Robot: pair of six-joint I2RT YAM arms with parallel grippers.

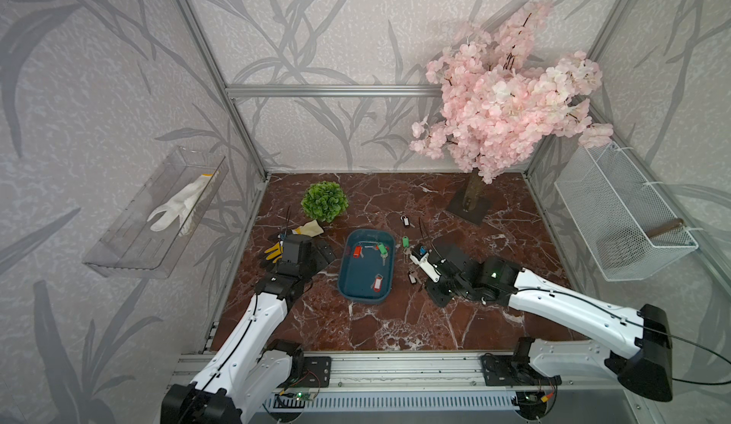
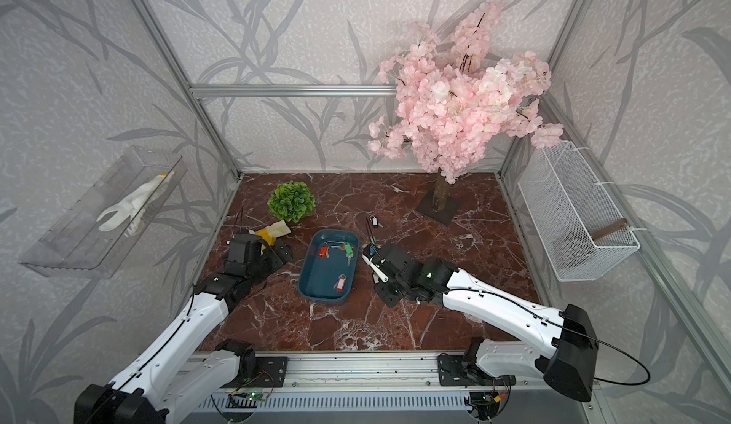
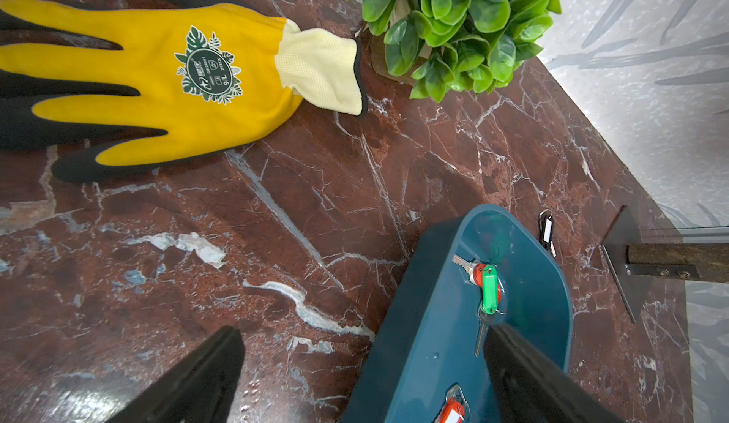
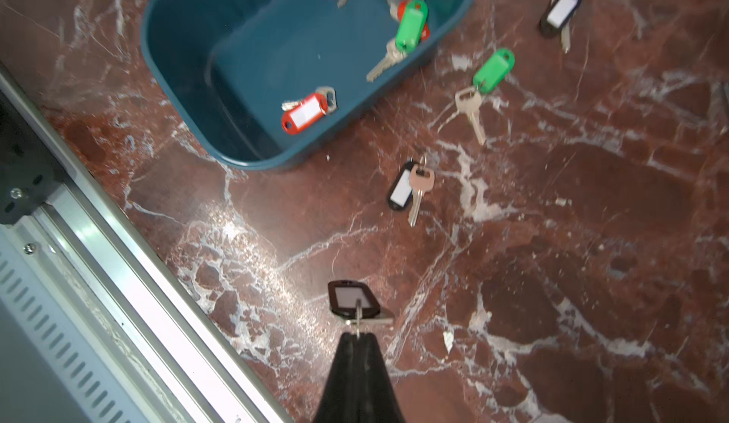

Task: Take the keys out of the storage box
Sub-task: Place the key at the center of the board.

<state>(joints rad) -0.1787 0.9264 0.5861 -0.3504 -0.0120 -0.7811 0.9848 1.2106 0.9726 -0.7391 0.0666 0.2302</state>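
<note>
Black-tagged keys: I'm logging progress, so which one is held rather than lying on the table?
The black-tagged key pinched in the right gripper. The other two lie loose on the marble table: one beside the storage box, one farther off.

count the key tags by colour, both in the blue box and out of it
red tags: 3, all in the storage box
green tags: 2, one in the box, one on the table
black tags: 3, two on the table, one black-tagged key in the right gripper
total: 8
</note>
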